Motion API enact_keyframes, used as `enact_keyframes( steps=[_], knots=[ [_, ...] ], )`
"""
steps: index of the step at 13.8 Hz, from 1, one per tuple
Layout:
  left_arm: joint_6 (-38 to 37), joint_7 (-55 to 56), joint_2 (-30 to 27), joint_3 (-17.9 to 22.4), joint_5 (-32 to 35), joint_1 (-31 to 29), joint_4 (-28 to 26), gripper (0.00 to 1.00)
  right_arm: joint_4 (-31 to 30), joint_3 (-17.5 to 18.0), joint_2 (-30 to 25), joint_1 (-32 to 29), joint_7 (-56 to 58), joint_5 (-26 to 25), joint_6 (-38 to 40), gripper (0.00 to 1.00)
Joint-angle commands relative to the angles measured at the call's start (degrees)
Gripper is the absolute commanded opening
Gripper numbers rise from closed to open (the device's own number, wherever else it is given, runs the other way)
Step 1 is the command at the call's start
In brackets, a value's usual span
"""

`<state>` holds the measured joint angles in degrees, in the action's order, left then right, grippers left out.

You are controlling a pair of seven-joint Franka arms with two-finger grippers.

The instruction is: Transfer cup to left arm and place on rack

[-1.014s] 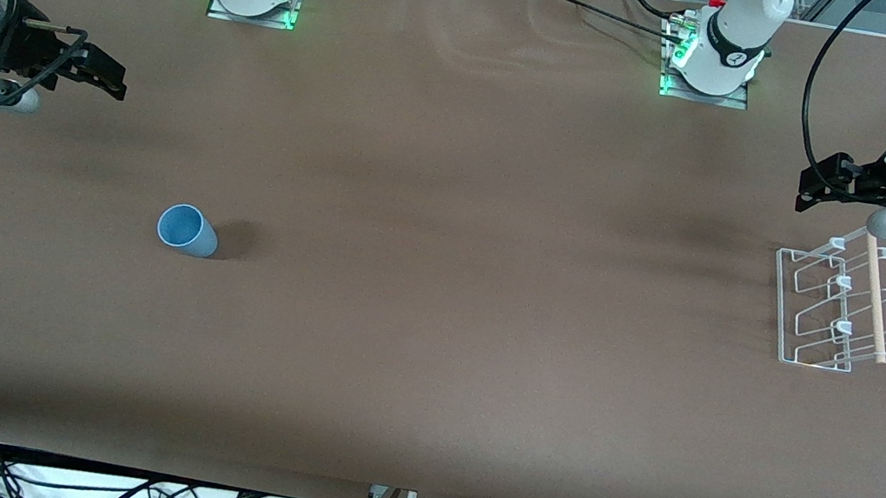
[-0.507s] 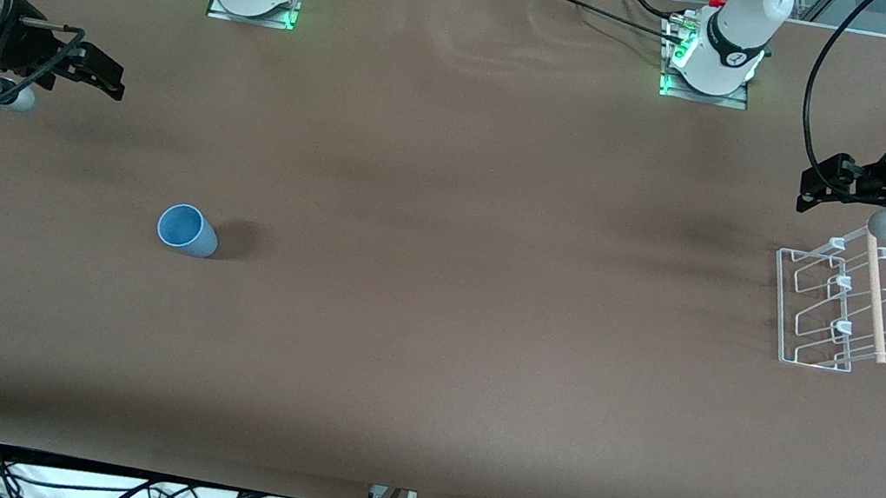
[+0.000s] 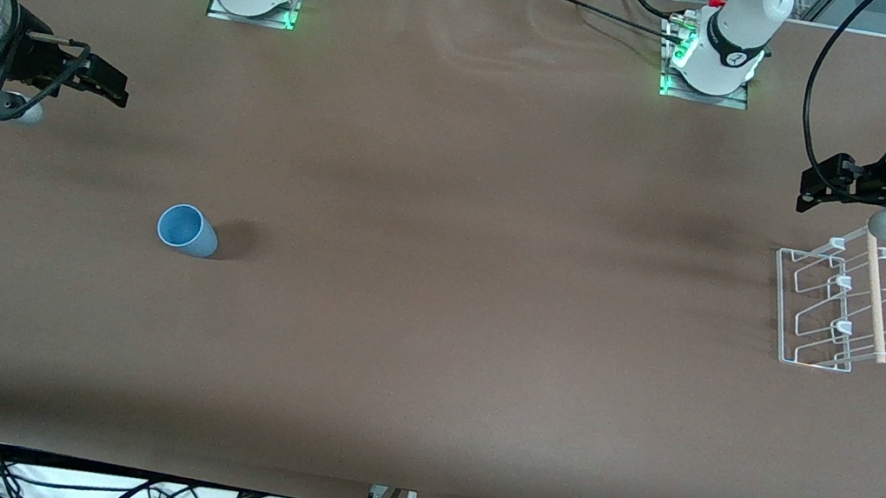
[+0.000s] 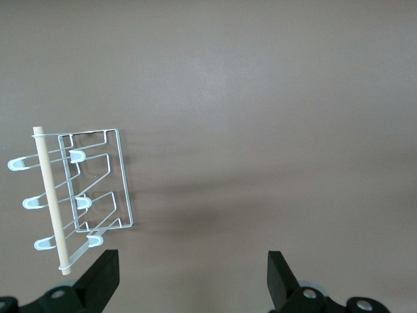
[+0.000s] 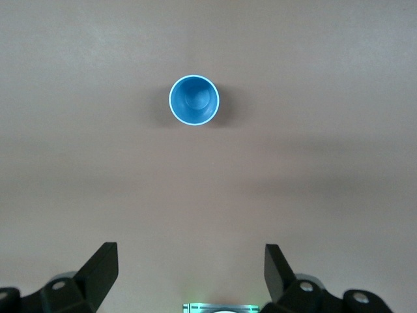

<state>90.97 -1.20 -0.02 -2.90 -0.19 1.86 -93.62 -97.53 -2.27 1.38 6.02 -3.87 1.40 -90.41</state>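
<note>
One blue cup stands upright on the bench, mouth up, toward the right arm's end, nothing touching it. Right gripper hangs over bare bench at that same end, fingers spread wide and empty; the right wrist view looks straight down into the cup's mouth, so the cup's long axis is vertical and it sits well clear of the fingertips. The right arm is clearly the nearer one, so I'd judge the pick is its job: close the gap to the cup, then come down around the wall. Left gripper waits over the bench just beside the one white wire rack at the left arm's end, fingers also apart, holding nothing. Count: one cup, one rack with one wooden dowel, two arms. Cup and rack are well apart, so a handover is needed somewhere between them.
</note>
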Motion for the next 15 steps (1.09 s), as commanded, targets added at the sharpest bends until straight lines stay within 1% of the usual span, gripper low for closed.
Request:
enact_keyframes(
  steps=[1,4,8,12,15],
  knots=[
    [0.6,-0.7,-1.2,0.1,0.5,0.2,-1.2,1.00,1.2,0.0,1.4,-0.6,1.8,-0.6,1.0,0.99],
    [0.7,-0.7,-1.2,-0.5,0.6,0.3,-1.1,1.00,1.0,-0.2,3.1,-0.7,2.9,-0.9,0.5,0.99],
    [0.5,-0.7,-1.2,-0.5,0.7,0.2,-1.1,1.00,-0.2,-0.4,5.9,-1.0,4.6,-1.0,-2.7,0.99],
    [0.4,-0.8,-1.2,-0.5,0.7,0.2,-1.2,1.00,-4.7,-1.2,6.4,-1.3,5.8,-1.0,-8.0,0.99],
    [0.5,-0.8,-1.2,-0.5,0.7,0.2,-1.2,1.00,-5.8,-1.2,9.4,-2.0,8.0,-1.0,-10.9,0.99]
  ],
)
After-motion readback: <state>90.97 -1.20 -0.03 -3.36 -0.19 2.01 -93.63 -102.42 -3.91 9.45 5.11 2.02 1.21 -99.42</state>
